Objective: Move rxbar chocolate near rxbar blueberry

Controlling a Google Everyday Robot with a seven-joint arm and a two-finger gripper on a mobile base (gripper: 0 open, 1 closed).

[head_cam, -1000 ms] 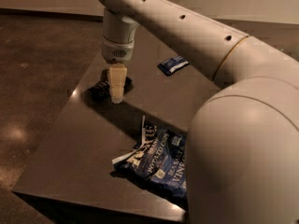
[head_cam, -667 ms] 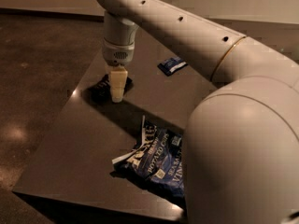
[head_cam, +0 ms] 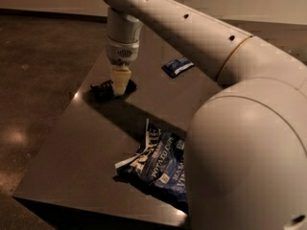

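The rxbar chocolate (head_cam: 101,88), a small black wrapper, is at the far left of the dark table (head_cam: 86,143). My gripper (head_cam: 119,91) points straight down onto its right end and is closing on it, with the bar at or just above the tabletop. The rxbar blueberry (head_cam: 177,66), a small dark blue wrapper with a white label, lies flat farther back and to the right, well apart from the black bar.
A large crinkled blue potato chip bag (head_cam: 156,164) lies near the table's front edge. My arm's big white body (head_cam: 249,143) fills the right side and hides that part of the table. The table's left edge drops to a dark floor (head_cam: 33,90).
My gripper has been closing at the black bar. The blue bar and the chip bag have not moved.
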